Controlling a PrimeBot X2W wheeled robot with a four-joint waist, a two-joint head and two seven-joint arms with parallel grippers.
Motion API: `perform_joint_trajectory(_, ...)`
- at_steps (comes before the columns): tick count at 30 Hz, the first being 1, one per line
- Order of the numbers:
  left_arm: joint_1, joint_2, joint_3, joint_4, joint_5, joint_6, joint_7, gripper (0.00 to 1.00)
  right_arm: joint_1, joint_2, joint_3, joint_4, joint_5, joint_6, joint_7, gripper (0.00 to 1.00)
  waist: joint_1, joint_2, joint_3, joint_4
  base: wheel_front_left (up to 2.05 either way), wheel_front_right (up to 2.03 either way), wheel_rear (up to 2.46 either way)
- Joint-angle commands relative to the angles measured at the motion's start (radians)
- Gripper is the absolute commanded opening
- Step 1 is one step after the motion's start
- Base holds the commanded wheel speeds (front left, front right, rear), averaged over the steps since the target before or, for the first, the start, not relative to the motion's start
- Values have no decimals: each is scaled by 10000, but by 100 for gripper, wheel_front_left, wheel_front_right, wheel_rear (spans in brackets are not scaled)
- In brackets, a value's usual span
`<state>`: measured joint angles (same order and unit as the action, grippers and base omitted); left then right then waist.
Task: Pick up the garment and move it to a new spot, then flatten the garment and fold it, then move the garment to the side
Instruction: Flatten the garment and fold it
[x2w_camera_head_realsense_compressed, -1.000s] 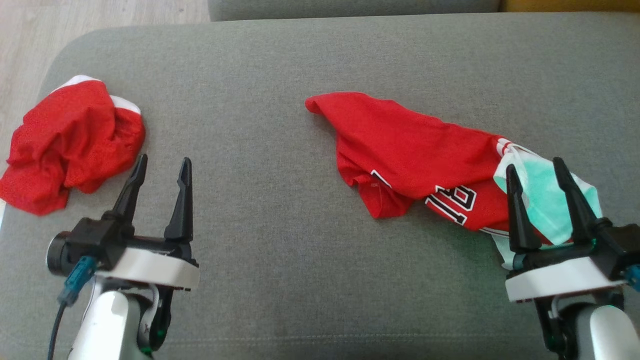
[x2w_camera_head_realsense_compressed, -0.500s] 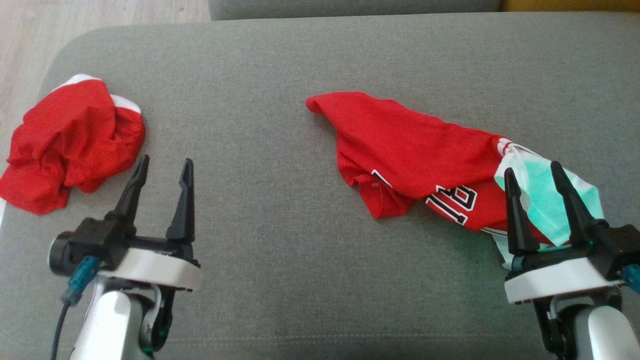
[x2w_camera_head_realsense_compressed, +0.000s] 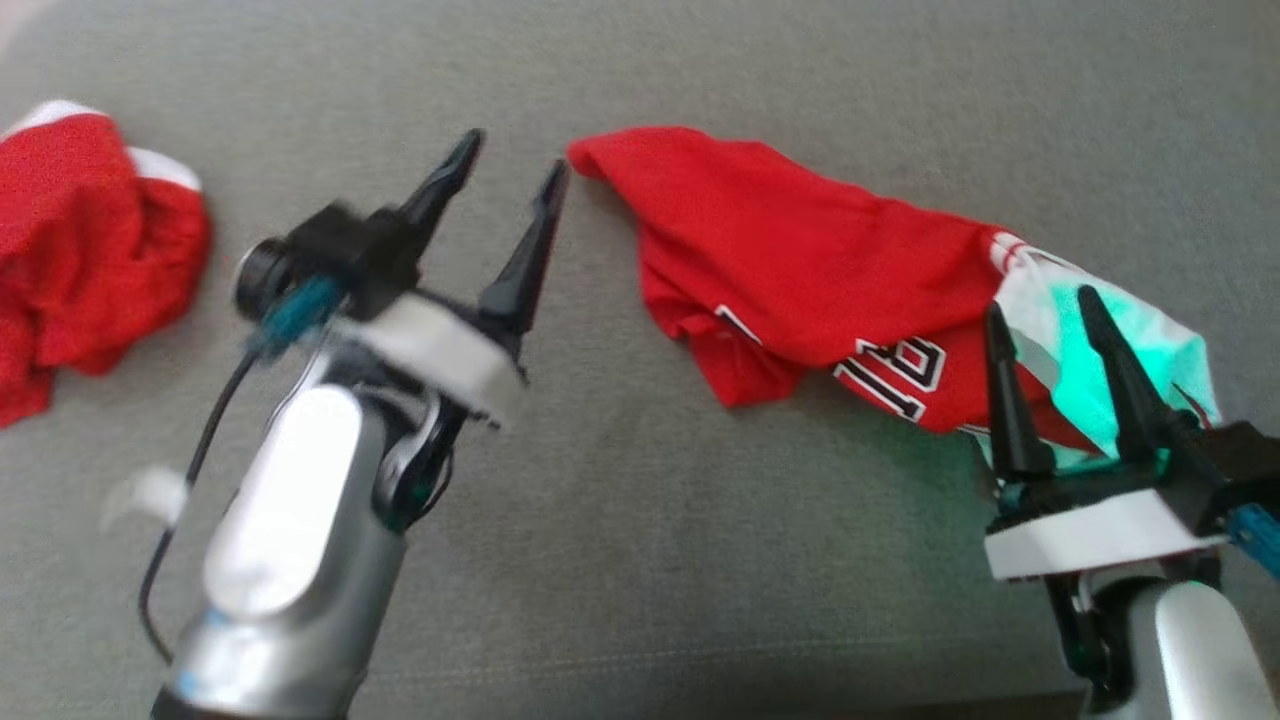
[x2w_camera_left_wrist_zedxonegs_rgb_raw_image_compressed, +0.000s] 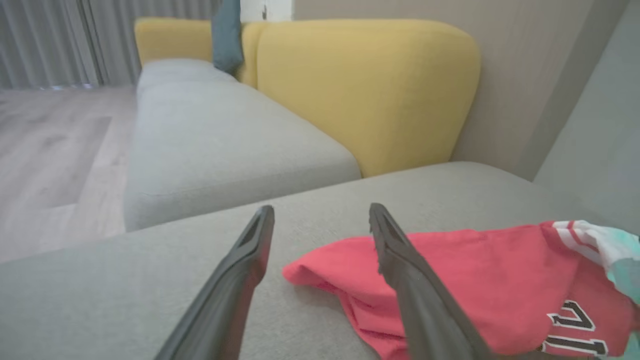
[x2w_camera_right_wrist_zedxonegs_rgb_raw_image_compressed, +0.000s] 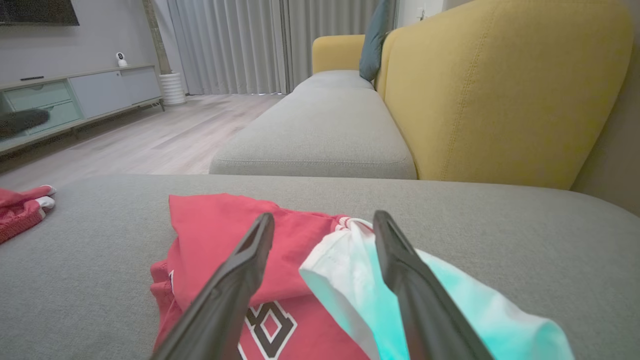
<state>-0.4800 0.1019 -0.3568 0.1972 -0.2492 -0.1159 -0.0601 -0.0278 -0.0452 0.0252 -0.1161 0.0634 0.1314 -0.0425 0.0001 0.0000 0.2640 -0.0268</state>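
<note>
Inspector: Visibility first. What is hard to make out?

Operator: My left arm is blurred in the head view, so I can report only its outline. A second red garment (x2w_camera_head_realsense_compressed: 90, 240) at the left is cut off by the frame edge. The red jersey (x2w_camera_head_realsense_compressed: 800, 250) has its near end behind the fingers of my right end effector (x2w_camera_head_realsense_compressed: 1038, 301), and I cannot tell whether they touch the cloth.

Inspector: Where does the jersey lie, and how?

Operator: It lies crumpled on the grey sofa cushion (x2w_camera_head_realsense_compressed: 640, 560), right of centre. Its long axis runs from far-left to near-right. A pointed red corner faces my left end effector (x2w_camera_head_realsense_compressed: 514, 150), just beside it. The white-and-teal end (x2w_camera_head_realsense_compressed: 1190, 360) faces my right side.

Inspector: Any markings?

Operator: I see black digits (x2w_camera_head_realsense_compressed: 895, 375) outlined in white, partly folded under. One looks like an 8, but I cannot confirm the full number.

Inspector: And the end effectors?

Operator: Both have their fingers spread wide and hold nothing.
</note>
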Motion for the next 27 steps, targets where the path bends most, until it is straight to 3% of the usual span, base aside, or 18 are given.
perform_joint_trajectory(1, -650, 38, 121, 123, -369, -58, 303, 100, -362, -51, 334, -273, 68, -7, -116, 100, -1, 0, 389, -411, 0, 0, 0)
perform_joint_trajectory(12, -3207, 231, -778, 3682, -1514, -143, 1572, 100, -683, -51, 718, 230, 456, -7, -494, 100, -1, 0, 1065, -1312, 0, 0, 0)
perform_joint_trajectory(25, -4701, 398, -1213, 6553, -1484, -120, 2301, 100, -830, -51, 1040, 635, 722, -7, -683, 100, -1, 0, 1126, -1640, 0, 0, 0)
perform_joint_trajectory(26, -4752, 385, -1245, 6706, -1495, -122, 2308, 93, -851, -51, 1052, 643, 737, -7, -692, 100, -1, 0, 1127, -1664, 0, 0, 0)
perform_joint_trajectory(27, -4801, 377, -1275, 6834, -1505, -124, 2283, 43, -868, -51, 1059, 651, 746, -7, -702, 100, -1, 0, 1126, -1687, 0, 0, 0)
